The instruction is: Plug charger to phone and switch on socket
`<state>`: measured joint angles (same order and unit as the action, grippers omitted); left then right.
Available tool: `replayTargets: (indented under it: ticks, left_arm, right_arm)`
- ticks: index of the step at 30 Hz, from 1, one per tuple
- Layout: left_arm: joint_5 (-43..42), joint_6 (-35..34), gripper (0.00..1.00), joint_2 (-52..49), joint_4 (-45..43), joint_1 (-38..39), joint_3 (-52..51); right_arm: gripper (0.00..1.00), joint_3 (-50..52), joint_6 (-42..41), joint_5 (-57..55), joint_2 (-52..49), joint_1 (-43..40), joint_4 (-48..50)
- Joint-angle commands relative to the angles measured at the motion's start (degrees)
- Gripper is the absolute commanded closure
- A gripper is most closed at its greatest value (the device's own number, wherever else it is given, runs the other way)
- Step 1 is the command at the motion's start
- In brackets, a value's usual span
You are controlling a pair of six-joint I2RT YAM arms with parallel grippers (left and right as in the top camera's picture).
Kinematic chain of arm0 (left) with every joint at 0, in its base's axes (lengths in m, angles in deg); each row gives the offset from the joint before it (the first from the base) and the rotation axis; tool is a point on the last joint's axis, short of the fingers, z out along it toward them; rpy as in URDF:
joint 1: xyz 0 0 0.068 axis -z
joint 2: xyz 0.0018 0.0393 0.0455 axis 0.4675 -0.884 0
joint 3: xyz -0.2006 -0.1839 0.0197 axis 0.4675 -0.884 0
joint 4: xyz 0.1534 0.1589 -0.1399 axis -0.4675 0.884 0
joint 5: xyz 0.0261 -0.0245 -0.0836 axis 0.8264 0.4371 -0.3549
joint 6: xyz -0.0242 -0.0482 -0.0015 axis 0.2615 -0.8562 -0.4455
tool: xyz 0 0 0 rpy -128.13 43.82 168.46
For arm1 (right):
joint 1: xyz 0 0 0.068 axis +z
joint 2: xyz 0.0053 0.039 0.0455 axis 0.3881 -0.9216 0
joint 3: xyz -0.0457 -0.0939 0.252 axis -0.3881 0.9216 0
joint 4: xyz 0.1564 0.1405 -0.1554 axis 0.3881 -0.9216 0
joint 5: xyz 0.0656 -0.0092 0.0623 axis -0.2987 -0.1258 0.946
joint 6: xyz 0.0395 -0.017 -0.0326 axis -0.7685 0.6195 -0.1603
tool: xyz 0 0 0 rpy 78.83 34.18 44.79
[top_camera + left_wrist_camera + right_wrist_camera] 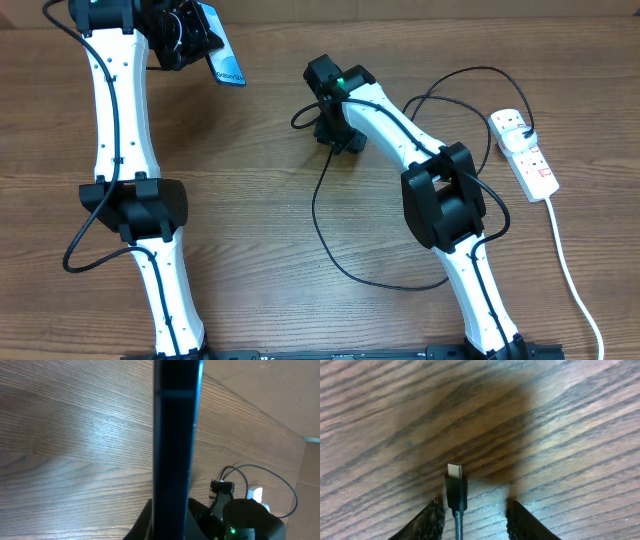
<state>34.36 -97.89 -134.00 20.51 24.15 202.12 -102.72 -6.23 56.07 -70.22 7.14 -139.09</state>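
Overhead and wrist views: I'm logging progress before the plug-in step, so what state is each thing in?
Slim blue-screened phone: held off the table, unplugged.
Left tool: shut on that phone.
Thin black charger cable: lying slack; connector tip free.
Right tool: open, astride the tip.
White power strip socket: white plug inserted; switch position unreadable.

left gripper (198, 40) holds phone (226, 63), tilted | right gripper (338, 135) low over cable (313, 207) | power strip (527, 152) far right
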Motion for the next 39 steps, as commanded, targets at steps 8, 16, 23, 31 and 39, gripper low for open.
replayTargets:
  ticks: [8, 16, 23, 31, 39]
  left_arm:
    - [-1.36, 0.09, 0.96, 1.9, -0.22, 0.15, 1.27]
    - [-1.36, 0.09, 0.96, 1.9, -0.2, 0.15, 1.27]
    - [-1.36, 0.09, 0.96, 1.9, -0.13, 0.15, 1.27]
    - [-1.33, 0.09, 0.96, 1.9, -0.15, 0.15, 1.27]
    - [-1.36, 0.09, 0.96, 1.9, -0.09, 0.15, 1.27]
  right_arm:
    - [0.73, -0.07, 1.33, 2.71, -2.51, 0.07, 1.73]
    - [0.75, -0.07, 1.31, 2.47, -2.54, 0.07, 2.73]
    - [0.78, -0.07, 1.36, 1.55, -2.62, -0.07, 2.21]
    - [0.81, -0.07, 1.79, 1.36, -3.06, -0.07, 2.14]
    - [0.83, -0.07, 2.47, 1.4, -3.06, -0.15, 2.6]
